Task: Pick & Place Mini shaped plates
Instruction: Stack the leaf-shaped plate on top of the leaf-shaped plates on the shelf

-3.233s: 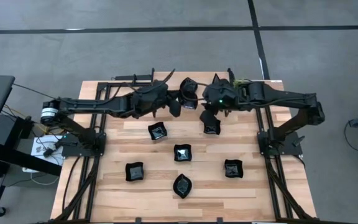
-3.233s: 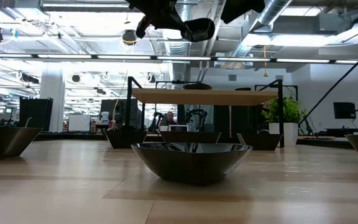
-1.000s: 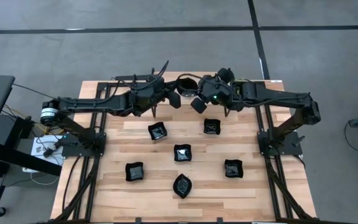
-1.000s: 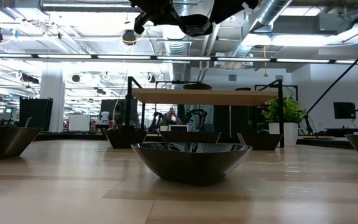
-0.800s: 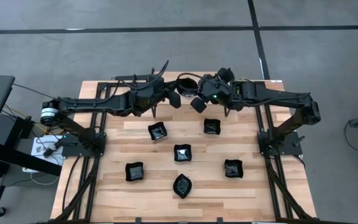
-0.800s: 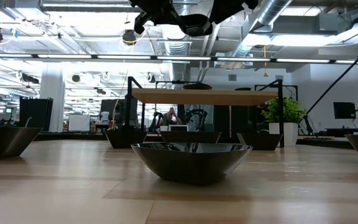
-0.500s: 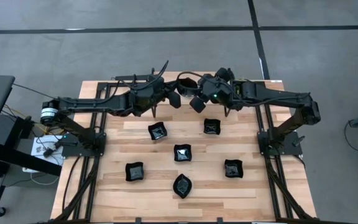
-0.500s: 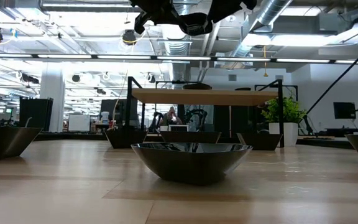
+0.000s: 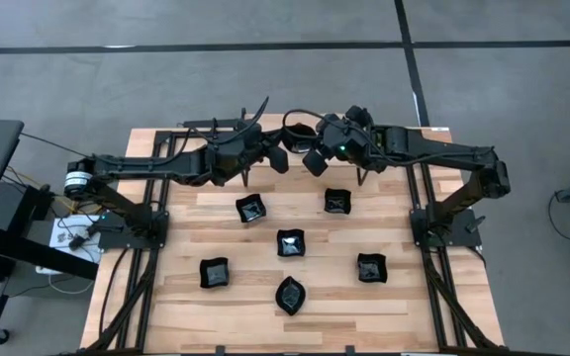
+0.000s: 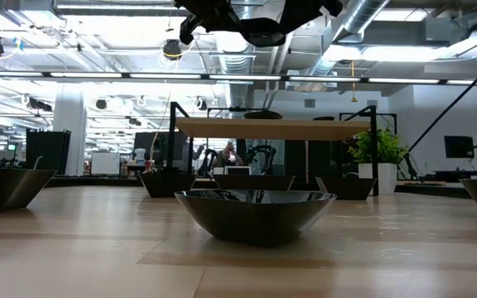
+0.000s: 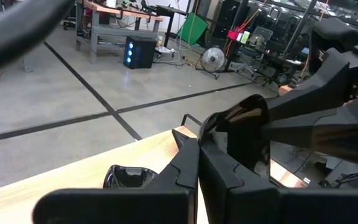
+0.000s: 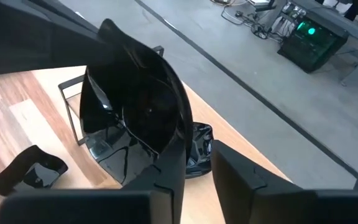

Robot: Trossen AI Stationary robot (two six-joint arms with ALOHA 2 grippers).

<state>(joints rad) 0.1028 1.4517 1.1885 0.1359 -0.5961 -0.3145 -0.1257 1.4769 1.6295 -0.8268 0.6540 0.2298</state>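
High view shows both tools meeting at the top centre of the tabletop [image 9: 166, 297]. Left tool [image 9: 283, 158] is pinched tight on a black plate [image 9: 298, 132]; right tool [image 9: 315, 163] sits half apart around it. Risky handoff: plate drops if left releases early.

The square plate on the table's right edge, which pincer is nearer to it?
The right pincer. It hovers over the table's far middle, diagonally up and left of that plate. The left pincer sits just beyond it, farther left, holding a plate.
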